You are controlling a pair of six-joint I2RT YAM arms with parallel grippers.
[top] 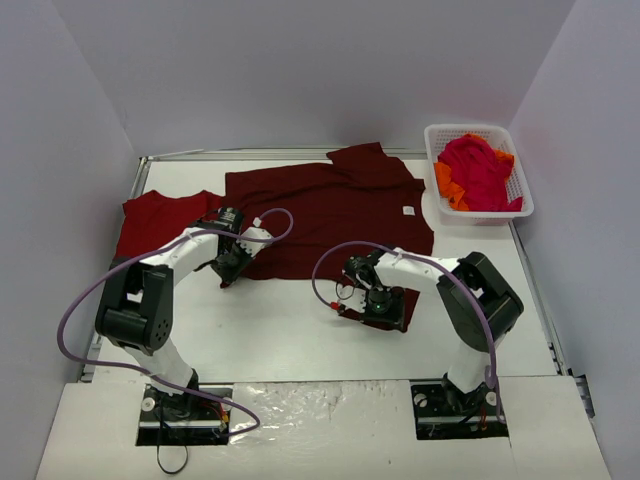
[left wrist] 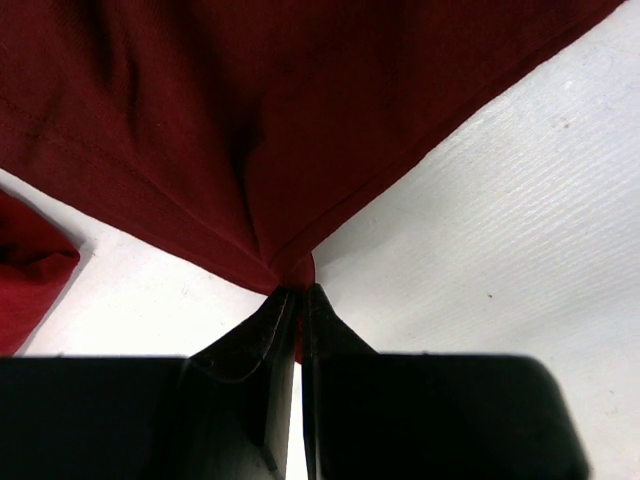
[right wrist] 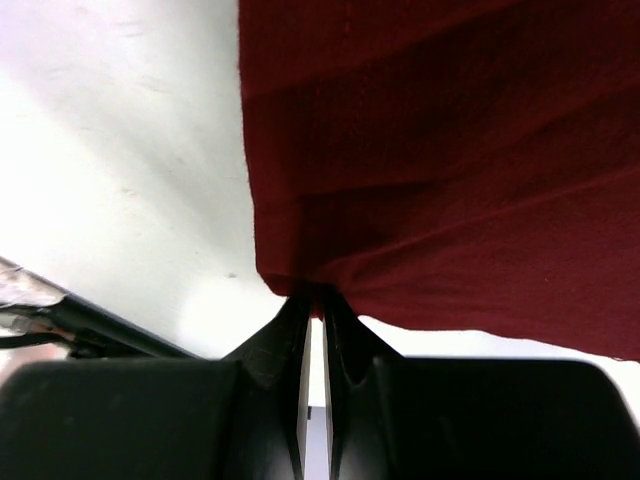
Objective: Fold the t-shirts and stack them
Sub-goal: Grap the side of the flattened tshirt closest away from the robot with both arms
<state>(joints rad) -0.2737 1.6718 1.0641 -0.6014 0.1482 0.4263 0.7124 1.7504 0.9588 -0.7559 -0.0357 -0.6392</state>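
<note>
Dark maroon t-shirt [top: 330, 210] lay spread flat across the middle-back of the tabletop [top: 290, 325], collar toward the right side. Left end effector [left wrist: 300, 292] was pressed together, pinching the shirt's near-left hem corner. Right end effector [right wrist: 316, 296] was likewise closed, pinching the near-right corner, cloth bunched at its tips. Brighter red t-shirt [top: 160, 218] lay on the left side, just beside the maroon one. White basket [top: 470, 128] at the far right held a crimson t-shirt [top: 480, 168] over an orange t-shirt [top: 447, 185].
</note>
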